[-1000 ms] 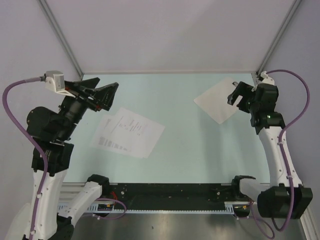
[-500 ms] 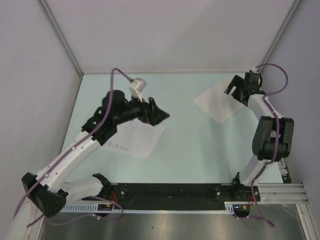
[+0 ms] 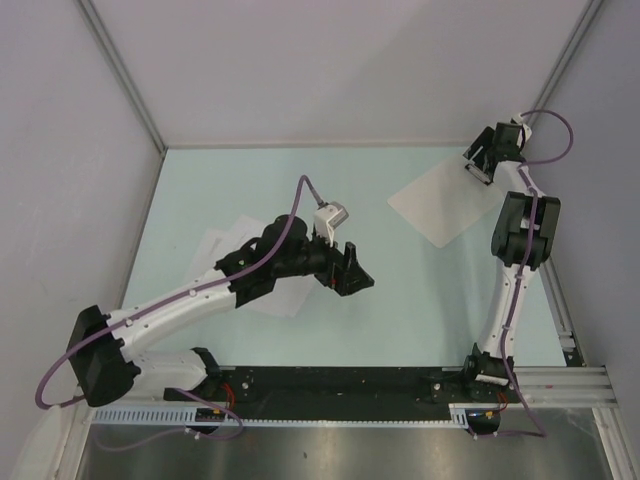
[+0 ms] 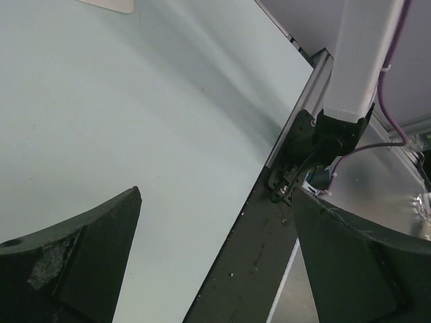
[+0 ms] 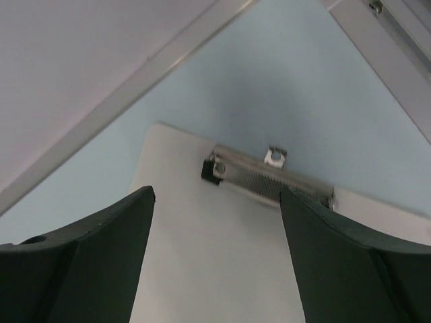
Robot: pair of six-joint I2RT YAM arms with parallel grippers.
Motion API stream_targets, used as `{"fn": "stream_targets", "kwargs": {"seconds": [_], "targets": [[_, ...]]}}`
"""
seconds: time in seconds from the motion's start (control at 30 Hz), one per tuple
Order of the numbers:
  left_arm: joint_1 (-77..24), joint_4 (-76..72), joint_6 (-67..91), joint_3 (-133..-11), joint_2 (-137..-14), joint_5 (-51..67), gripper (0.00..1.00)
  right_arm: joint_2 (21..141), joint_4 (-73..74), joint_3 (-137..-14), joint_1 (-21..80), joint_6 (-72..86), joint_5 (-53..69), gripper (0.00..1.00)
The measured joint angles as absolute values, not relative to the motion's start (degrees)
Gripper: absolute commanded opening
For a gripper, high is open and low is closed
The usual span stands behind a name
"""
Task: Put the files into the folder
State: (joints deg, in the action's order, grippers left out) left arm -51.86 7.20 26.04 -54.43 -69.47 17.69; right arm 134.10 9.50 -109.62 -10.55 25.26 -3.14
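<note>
Your left gripper is hovering above the tabletop with its jaws wide apart, gripping nothing. Its arm is reaching across the files, which are lying left of centre and partly hidden beneath it. Your right gripper is hanging open over the far-right folder, fingers spread either side of its metal clip.

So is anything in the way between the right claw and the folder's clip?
No, nothing visible is. The right gripper hangs open just over the clip on the folder, with a clear gap between them.
</note>
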Motion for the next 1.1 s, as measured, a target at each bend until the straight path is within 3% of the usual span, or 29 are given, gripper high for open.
{"fn": "stream_targets", "kwargs": {"seconds": [0.27,0.4,0.6,0.73,1.1], "targets": [[-51.9,4.8,25.9,-54.3,-71.6,17.1,0.98,151.9,9.6,-131.9,-12.7,29.0,-0.8,0.81],[-52.0,4.8,25.9,-54.3,-74.0,17.1,0.98,155.0,9.6,-135.7,-13.4,31.0,1.7,0.80],[-52.0,4.9,26.1,-54.3,-74.4,17.2,0.98,154.7,10.2,-134.8,-13.3,32.0,4.1,0.59],[-52.0,5.0,26.9,-54.3,-73.7,17.1,0.98,151.2,12.1,-129.4,-12.8,32.3,6.0,0.57],[-52.0,5.0,27.0,-52.8,-66.5,16.6,0.99,121.6,19.4,-87.5,-3.2,24.5,1.7,0.57]]}}
